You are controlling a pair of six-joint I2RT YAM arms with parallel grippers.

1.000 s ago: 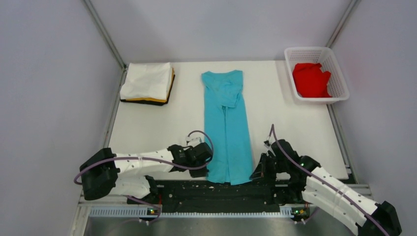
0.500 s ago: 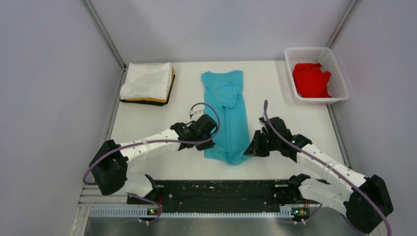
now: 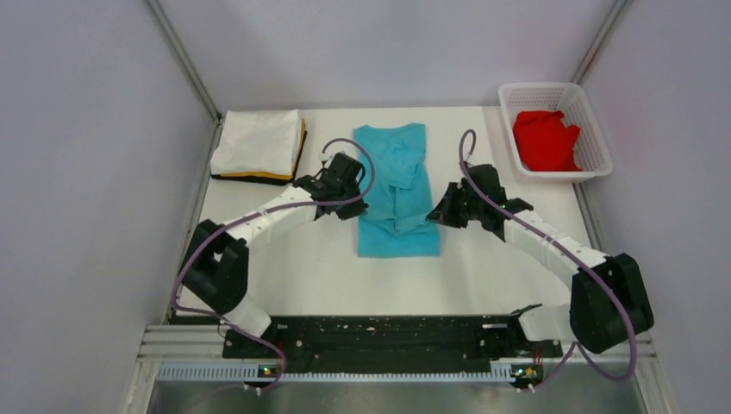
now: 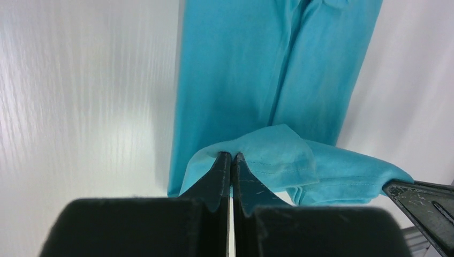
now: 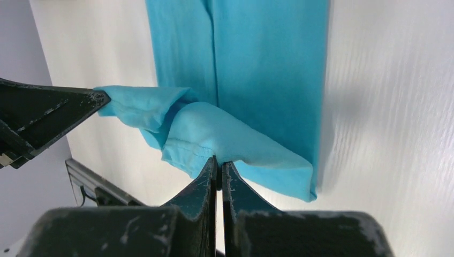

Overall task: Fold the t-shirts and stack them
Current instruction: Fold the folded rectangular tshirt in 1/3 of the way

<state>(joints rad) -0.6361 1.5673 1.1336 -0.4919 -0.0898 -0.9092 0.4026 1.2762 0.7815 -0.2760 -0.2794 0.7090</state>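
Observation:
The turquoise-blue t-shirt (image 3: 397, 194) lies as a narrow strip in the middle of the table, its near half lifted and doubled back over itself. My left gripper (image 3: 355, 207) is shut on its left hem corner (image 4: 251, 152). My right gripper (image 3: 435, 212) is shut on its right hem corner (image 5: 214, 139). Both hold the hem above the shirt's middle. The white t-shirt (image 3: 256, 141) lies folded on the orange-yellow one (image 3: 289, 175) at the back left. The red t-shirt (image 3: 546, 141) sits crumpled in the basket.
A white lattice basket (image 3: 595, 147) stands at the back right corner. Grey walls enclose the table on three sides. A black rail (image 3: 379, 336) runs along the near edge.
Both grippers have carried the shirt's near hem away from the table's front edge toward the back, folding the lower half up over the shirt.

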